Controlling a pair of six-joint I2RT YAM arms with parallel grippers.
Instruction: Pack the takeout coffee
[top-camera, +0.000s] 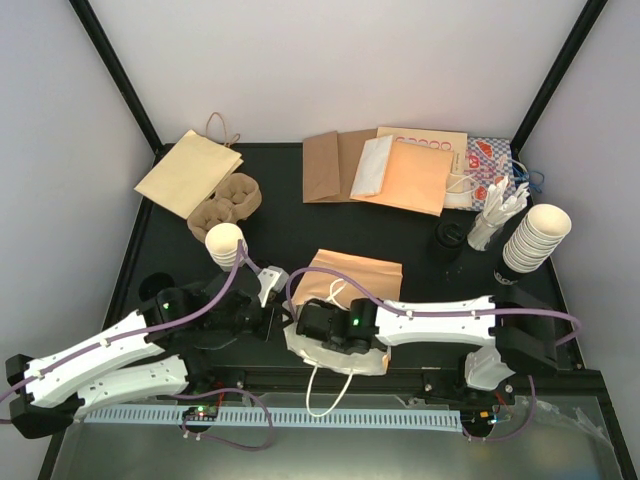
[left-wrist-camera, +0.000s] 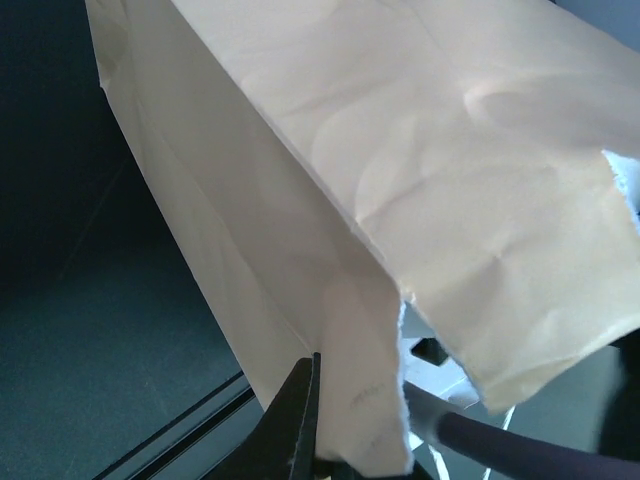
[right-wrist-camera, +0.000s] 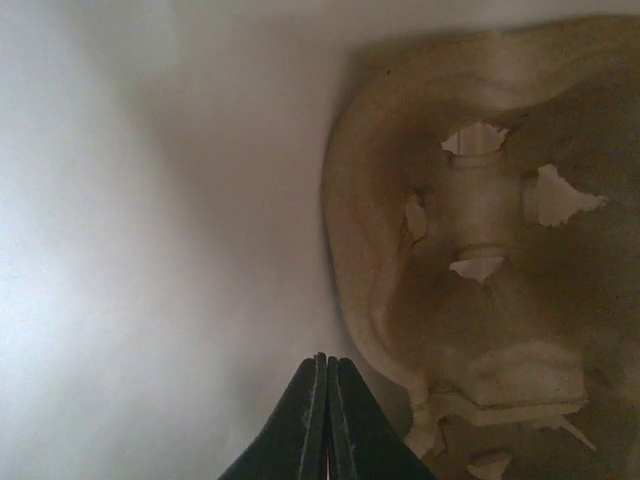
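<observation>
Because the bag (top-camera: 355, 275) has to gape for loading, my left gripper (left-wrist-camera: 355, 415) is clamped on a paper fold at its edge. My right gripper (right-wrist-camera: 325, 372) reaches inside it, fingers pressed together on nothing. Just right of those fingertips lies one pulp carrier (right-wrist-camera: 480, 300), likely put in to seat the drinks. I cannot pick out the takeout coffee for sure. Two dark round shapes (top-camera: 447, 234) on the counter (top-camera: 300, 225), well to the right of my right gripper, may be its lids. Two stacks of lidless cups (top-camera: 225, 243) stand outside the bag, one on each side of it.
</observation>
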